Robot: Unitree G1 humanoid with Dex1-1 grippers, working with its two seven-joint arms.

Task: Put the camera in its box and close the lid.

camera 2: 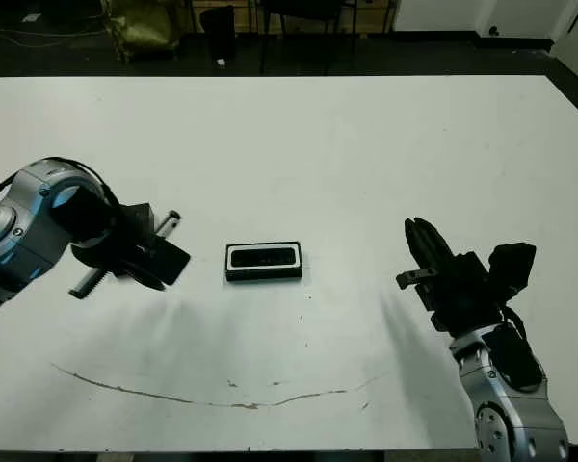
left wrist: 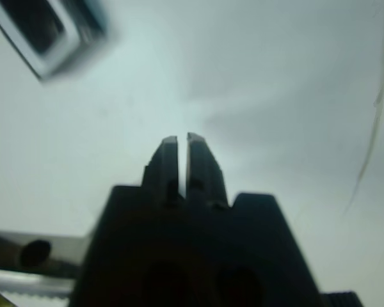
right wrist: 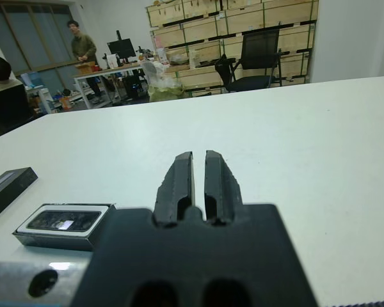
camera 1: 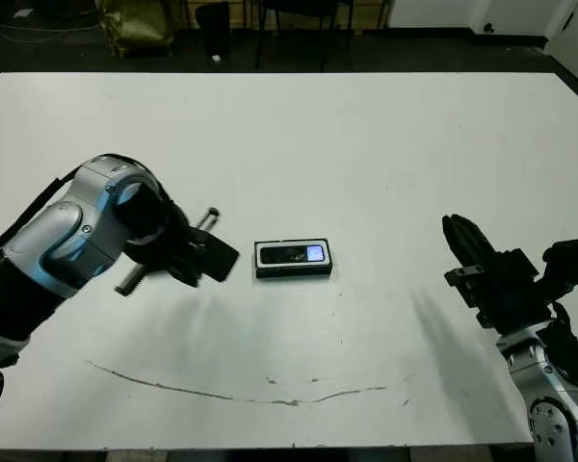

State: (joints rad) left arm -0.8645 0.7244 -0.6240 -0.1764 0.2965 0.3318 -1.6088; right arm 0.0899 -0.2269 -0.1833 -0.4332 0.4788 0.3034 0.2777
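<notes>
Camera (camera 1: pixel 293 255) in box (camera 1: pixel 293 270); left end effector (camera 1: pixel 215 258) beside, low

Bare white table (camera 1: pixel 385 154) surrounds the open box (camera 1: pixel 292 260) at frame centre; the left gripper (camera 1: pixel 204 258) and the lid crowd its left side.

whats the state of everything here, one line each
camera: lying flat inside the box
box: open, no lid on it, sitting on the table between the two arms
left claw: shut, holding nothing, beside the box and not touching it
right claw: shut, holding nothing, well apart from the box
lid: lying on the table, left of the box
</notes>
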